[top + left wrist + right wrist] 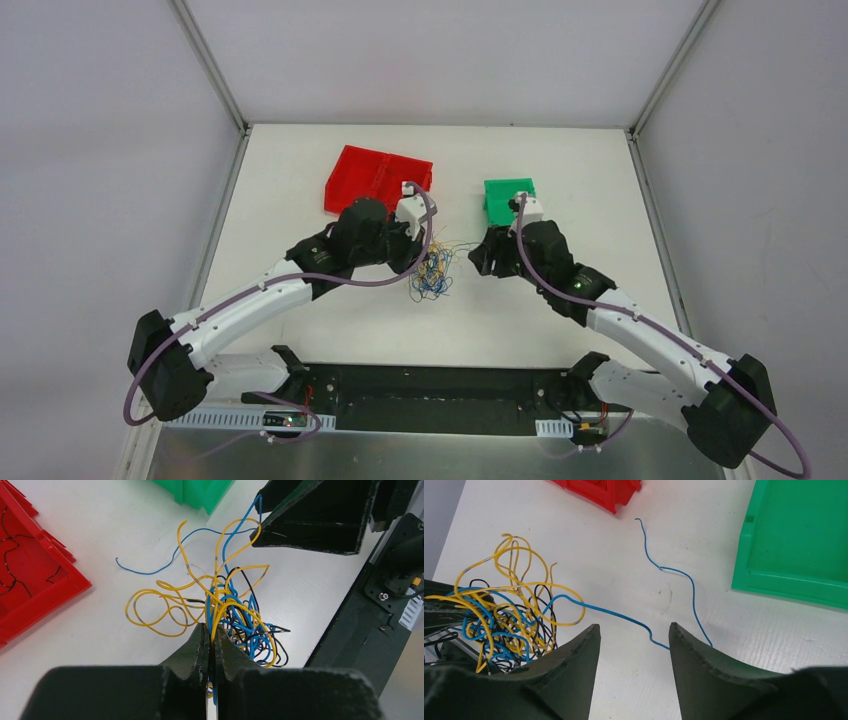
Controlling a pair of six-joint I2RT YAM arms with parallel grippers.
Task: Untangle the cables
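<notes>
The cables (pixel 432 272) form a small tangle of yellow, blue and dark wires held up above the white table between the two arms. My left gripper (pixel 211 630) is shut on yellow and blue strands at the near side of the tangle (pixel 235 615). One blue wire (pixel 614 612) trails out of the tangle (pixel 504 615) over the table. It passes between the jaws of my right gripper (pixel 634 626), runs behind the right finger and curves away towards the red bin. The right gripper's jaws stand open with the blue wire between them. From above, it (pixel 487 258) sits just right of the tangle.
A red bin (pixel 340 190) lies at the back left, with thin dark wires (pixel 10 575) inside it. A green bin (pixel 508 198) lies at the back right, close behind the right wrist. The black base plate (pixel 440 395) runs along the near edge.
</notes>
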